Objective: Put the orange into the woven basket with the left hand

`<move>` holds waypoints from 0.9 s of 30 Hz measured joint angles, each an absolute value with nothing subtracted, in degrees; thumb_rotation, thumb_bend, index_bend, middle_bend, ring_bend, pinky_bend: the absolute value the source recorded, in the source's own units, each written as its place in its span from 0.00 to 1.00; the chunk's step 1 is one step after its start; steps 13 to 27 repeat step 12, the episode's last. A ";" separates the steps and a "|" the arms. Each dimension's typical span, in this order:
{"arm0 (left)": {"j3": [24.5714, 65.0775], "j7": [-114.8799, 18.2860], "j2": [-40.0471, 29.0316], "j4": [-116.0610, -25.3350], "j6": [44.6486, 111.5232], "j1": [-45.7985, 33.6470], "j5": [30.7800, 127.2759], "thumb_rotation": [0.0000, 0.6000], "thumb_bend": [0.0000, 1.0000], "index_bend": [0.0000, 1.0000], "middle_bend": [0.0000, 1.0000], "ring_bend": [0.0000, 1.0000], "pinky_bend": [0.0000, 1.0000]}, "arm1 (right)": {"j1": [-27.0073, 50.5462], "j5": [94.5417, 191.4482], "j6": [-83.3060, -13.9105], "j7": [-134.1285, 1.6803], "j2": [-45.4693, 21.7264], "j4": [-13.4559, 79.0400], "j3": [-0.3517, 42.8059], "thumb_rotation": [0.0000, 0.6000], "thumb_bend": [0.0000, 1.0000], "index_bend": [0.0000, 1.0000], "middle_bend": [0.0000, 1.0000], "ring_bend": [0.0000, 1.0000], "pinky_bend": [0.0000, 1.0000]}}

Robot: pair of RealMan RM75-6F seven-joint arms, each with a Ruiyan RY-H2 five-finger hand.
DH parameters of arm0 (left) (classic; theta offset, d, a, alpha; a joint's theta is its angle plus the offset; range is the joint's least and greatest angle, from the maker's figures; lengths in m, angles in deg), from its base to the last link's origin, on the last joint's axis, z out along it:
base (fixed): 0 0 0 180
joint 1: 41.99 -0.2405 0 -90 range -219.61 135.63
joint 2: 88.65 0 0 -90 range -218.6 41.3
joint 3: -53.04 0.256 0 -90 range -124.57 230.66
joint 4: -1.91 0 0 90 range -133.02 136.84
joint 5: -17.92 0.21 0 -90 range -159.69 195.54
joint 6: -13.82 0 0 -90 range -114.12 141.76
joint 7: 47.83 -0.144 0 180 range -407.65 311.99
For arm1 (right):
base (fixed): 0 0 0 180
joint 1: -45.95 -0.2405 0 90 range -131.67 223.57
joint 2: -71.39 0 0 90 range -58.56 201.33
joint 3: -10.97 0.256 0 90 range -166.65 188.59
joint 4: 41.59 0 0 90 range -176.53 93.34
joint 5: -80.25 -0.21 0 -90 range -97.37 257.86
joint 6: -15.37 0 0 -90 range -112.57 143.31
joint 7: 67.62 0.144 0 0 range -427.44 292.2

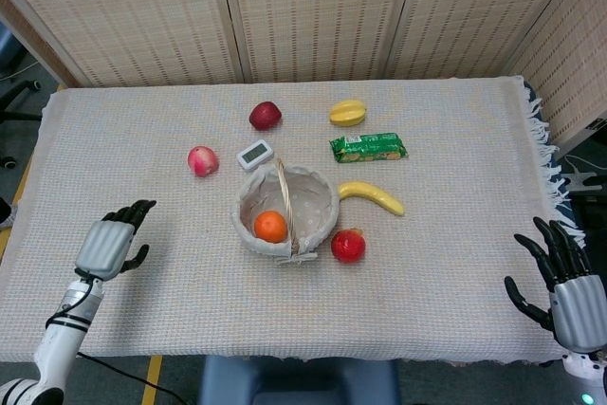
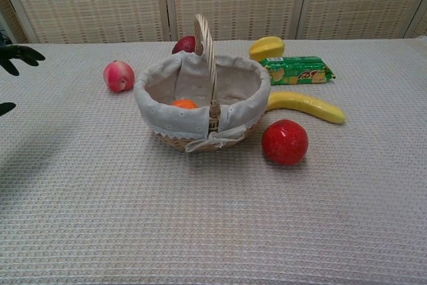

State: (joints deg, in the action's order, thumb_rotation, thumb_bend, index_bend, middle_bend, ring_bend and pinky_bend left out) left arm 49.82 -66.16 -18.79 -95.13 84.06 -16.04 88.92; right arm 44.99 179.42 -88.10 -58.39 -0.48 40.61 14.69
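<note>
At the near left edge of the cloth-covered surface [image 1: 142, 329] the left robot hand [image 1: 106, 246] hangs with its dark fingers spread and nothing in them; the chest view catches only its fingertips [image 2: 20, 55] at the left border. At the near right corner the right robot hand [image 1: 567, 291] is likewise spread and holds nothing, off the edge of the cloth. Further in, near the middle, the woven basket [image 1: 318, 227] stands upright with its pale cloth lining folded over the rim and its handle arching across it. The orange [image 1: 270, 226] lies inside, on the bottom at the left-hand side, well apart from both hands; in the chest view only its top [image 2: 185, 104] shows above the lining. Just beside the basket on the right sits a red apple [image 1: 348, 246], and behind that a banana [image 1: 372, 195] lies flat. To the left, beyond the basket, are a pink peach [image 1: 202, 160] and a small white timer [image 1: 255, 154]. Further back lies a green snack packet [image 1: 368, 147], and farthest off a dark red fruit [image 1: 265, 116] and a yellow fruit [image 1: 347, 112]
</note>
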 measured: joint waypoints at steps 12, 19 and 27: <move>53.74 -66.84 -18.66 -94.32 95.36 -24.23 97.49 1.00 0.41 0.10 0.14 0.20 0.32 | 44.43 179.07 -86.36 -59.22 -0.41 40.84 14.40 1.00 0.26 0.19 0.03 0.00 0.15; 53.74 -66.84 -18.66 -94.32 95.36 -24.23 97.49 1.00 0.41 0.10 0.14 0.20 0.32 | 44.43 179.07 -86.36 -59.22 -0.41 40.84 14.40 1.00 0.26 0.19 0.03 0.00 0.15; 53.74 -66.84 -18.66 -94.32 95.36 -24.23 97.49 1.00 0.41 0.10 0.14 0.20 0.32 | 44.43 179.07 -86.36 -59.22 -0.41 40.84 14.40 1.00 0.26 0.19 0.03 0.00 0.15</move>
